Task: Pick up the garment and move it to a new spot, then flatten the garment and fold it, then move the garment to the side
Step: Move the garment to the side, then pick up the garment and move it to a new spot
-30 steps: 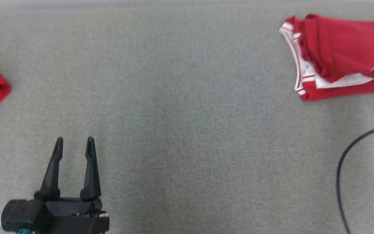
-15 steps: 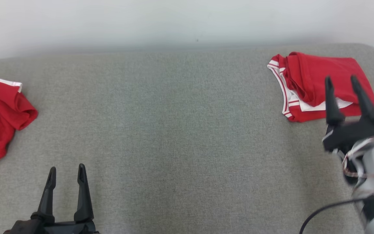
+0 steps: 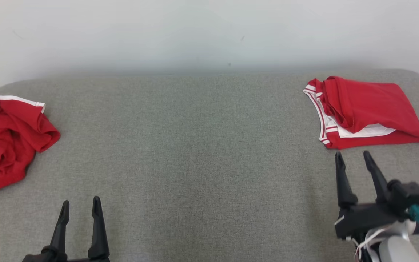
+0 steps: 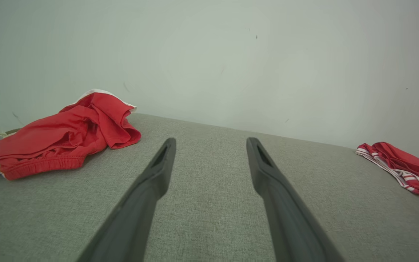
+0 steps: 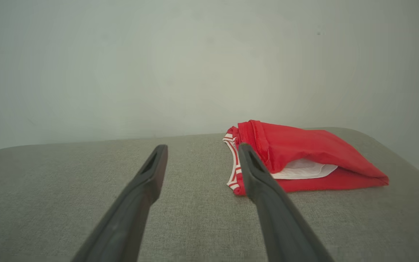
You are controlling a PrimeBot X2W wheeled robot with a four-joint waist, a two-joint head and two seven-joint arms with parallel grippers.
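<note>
Presently, the folded garment (image 3: 366, 109) (red, with white-striped trim) is seen lying flat at the far right of the grey cloth surface (image 3: 202, 153), close to the wall (image 3: 209, 32). The right gripper (image 3: 352, 154) is held just short of its near edge, apart from it, with jaws spread wide and nothing gripped. The left gripper (image 3: 80, 201) is likewise fully parted and empty at the lower left. A crumpled garment (image 3: 9, 142) is heaped at the far left edge.
</note>
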